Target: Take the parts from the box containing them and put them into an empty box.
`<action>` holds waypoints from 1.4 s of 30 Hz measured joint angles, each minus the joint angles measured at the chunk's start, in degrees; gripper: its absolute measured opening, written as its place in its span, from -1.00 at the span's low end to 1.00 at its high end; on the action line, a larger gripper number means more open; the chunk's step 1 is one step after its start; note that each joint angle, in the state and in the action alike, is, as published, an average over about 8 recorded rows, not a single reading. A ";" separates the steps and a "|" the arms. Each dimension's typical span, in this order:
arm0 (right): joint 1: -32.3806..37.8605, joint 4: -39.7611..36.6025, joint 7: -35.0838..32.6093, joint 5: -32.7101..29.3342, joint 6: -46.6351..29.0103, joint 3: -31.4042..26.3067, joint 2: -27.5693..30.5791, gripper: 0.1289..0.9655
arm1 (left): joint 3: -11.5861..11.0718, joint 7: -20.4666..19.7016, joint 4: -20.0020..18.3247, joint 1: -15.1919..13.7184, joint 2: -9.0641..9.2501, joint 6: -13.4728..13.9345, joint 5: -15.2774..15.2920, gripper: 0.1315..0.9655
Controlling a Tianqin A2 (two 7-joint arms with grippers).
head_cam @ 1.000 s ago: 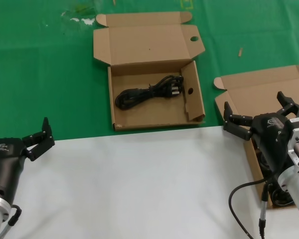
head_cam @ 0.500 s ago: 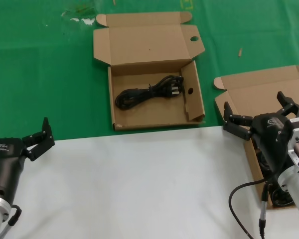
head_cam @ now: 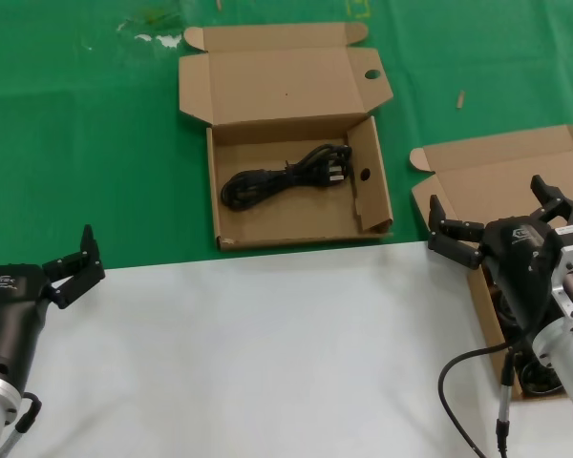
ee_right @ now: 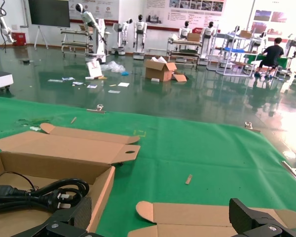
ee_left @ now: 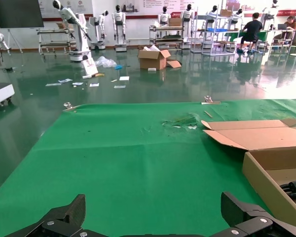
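Note:
The wide carton (head_cam: 231, 212) with the holed partition (head_cam: 366, 176) lies open at the middle of the green mat. One coiled black power cord (head_cam: 285, 176) lies in it; the cord also shows in the right wrist view (ee_right: 39, 190). The plain-lidded carton (head_cam: 487, 176) lies open at the right. My right gripper (head_cam: 487, 197) hovers open and empty over it and hides most of its inside; a bit of dark cord (head_cam: 542, 375) shows by my arm. My left gripper (head_cam: 69, 262) is open and empty at the near left, far from both cartons.
A white sheet (head_cam: 267, 353) covers the near half of the table and the green mat (head_cam: 76, 143) the far half. The wide carton's lid (head_cam: 277, 81) lies folded back. A small chip (head_cam: 460, 99) lies on the mat between the cartons.

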 joint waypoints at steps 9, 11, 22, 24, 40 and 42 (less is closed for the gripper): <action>0.00 0.00 0.00 0.00 0.00 0.00 0.00 1.00 | 0.00 0.00 0.00 0.00 0.00 0.00 0.00 1.00; 0.00 0.00 0.00 0.00 0.00 0.00 0.00 1.00 | 0.00 0.00 0.00 0.00 0.00 0.00 0.00 1.00; 0.00 0.00 0.00 0.00 0.00 0.00 0.00 1.00 | 0.00 0.00 0.00 0.00 0.00 0.00 0.00 1.00; 0.00 0.00 0.00 0.00 0.00 0.00 0.00 1.00 | 0.00 0.00 0.00 0.00 0.00 0.00 0.00 1.00; 0.00 0.00 0.00 0.00 0.00 0.00 0.00 1.00 | 0.00 0.00 0.00 0.00 0.00 0.00 0.00 1.00; 0.00 0.00 0.00 0.00 0.00 0.00 0.00 1.00 | 0.00 0.00 0.00 0.00 0.00 0.00 0.00 1.00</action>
